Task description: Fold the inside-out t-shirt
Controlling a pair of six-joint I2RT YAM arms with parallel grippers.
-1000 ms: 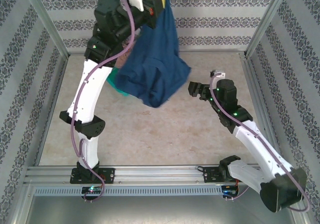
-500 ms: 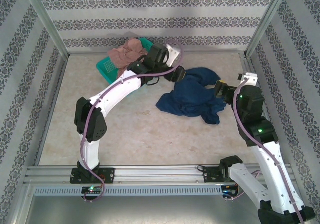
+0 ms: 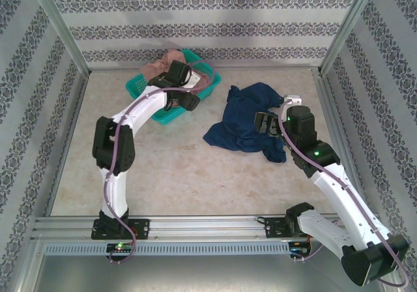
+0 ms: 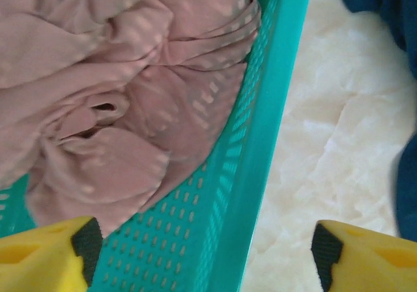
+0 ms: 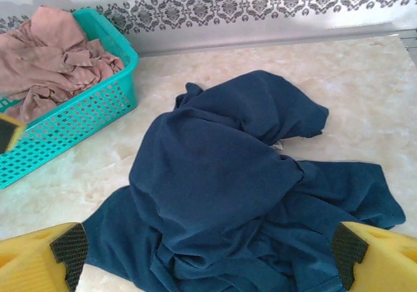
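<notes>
Left pincer (image 4: 205, 246) and right pincer (image 5: 207, 249) gape empty over marbled table (image 3: 195, 175) ringed by patterned walls (image 3: 208, 18).

The navy t-shirt (image 3: 238, 119) lies so crumpled that its collar, sleeves and print cannot be made out. Seen from above, the right gripper (image 3: 262, 124) covers part of its right side. The left arm (image 3: 146, 106) hides part of the teal basket (image 3: 133, 87) and some of the pinkish garment (image 3: 171, 58). The left wrist view cuts the basket off at top and bottom.
</notes>
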